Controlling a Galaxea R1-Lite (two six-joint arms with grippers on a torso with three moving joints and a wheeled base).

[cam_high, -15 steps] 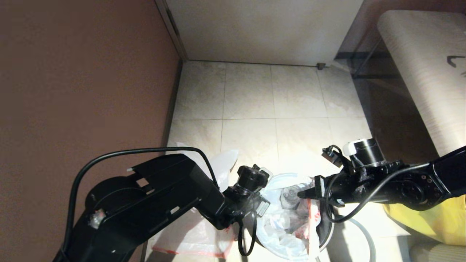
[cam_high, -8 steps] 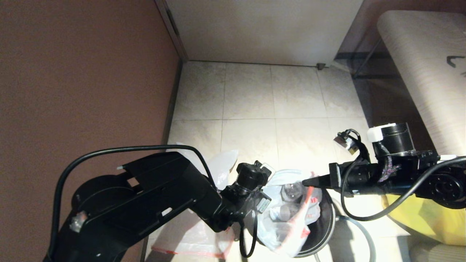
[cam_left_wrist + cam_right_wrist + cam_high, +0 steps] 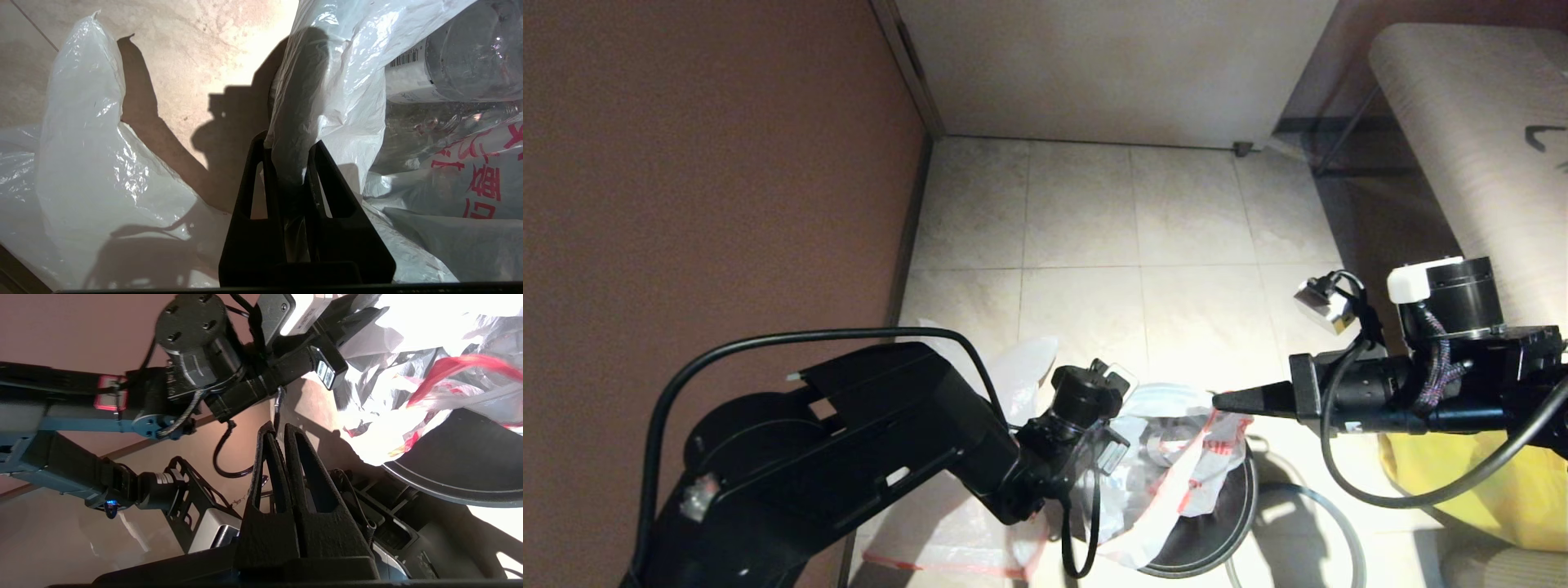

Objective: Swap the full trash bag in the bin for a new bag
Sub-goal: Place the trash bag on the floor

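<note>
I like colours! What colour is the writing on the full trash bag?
Red, printed on the full trash bag; the left wrist view shows it best.

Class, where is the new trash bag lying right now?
In the head view, the new bag lies limp on the tiled floor at the robot's left, beside the bin and partly hidden under the left arm.
</note>
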